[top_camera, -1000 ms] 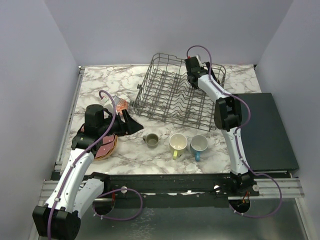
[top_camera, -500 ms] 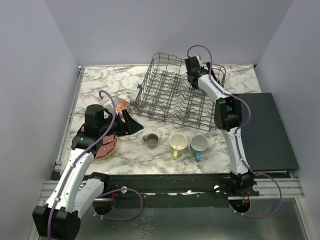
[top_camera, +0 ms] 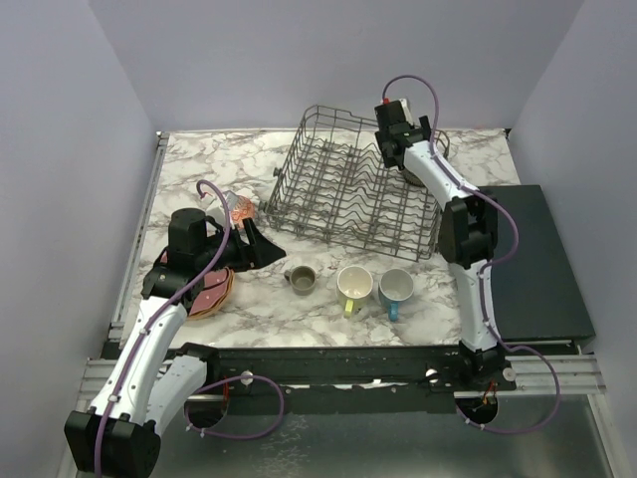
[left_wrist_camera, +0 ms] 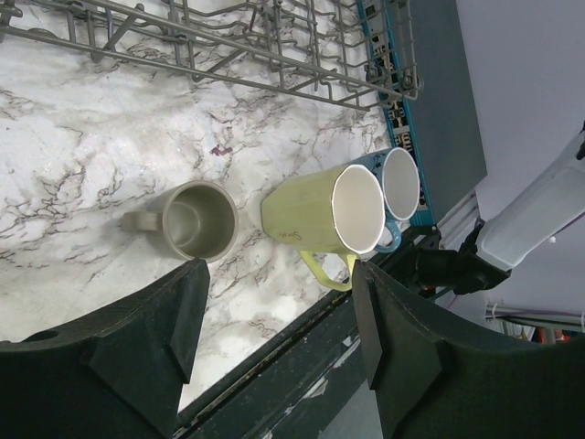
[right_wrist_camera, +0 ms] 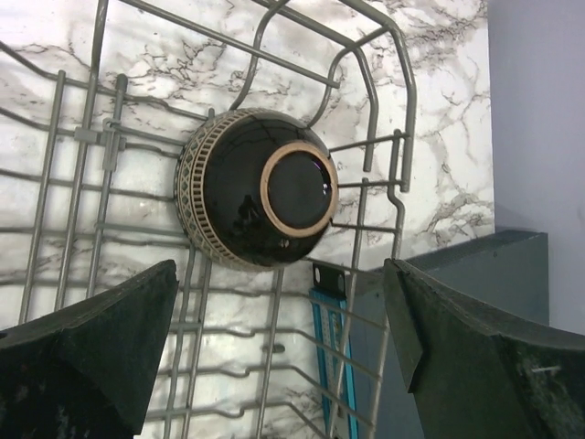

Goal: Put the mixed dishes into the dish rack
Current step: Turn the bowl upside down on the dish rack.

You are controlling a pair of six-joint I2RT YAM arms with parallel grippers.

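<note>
Top external: the right gripper [top_camera: 396,149] hangs over the far right corner of the dish rack [top_camera: 338,204]. The left gripper [top_camera: 261,242] is raised beside the plate stack [top_camera: 211,289] and is the nearer arm to the mugs.

Left wrist: jaws spread, empty. The grey-beige mug [left_wrist_camera: 194,219] is just ahead, upright, mouth up, handle toward the view's left. The pale yellow mug [left_wrist_camera: 329,212] and blue mug [left_wrist_camera: 398,183] stand further right.

Right wrist: jaws wide, nothing held. The dark brown bowl [right_wrist_camera: 256,187] rests inverted in the rack corner, foot ring facing the camera.
</note>
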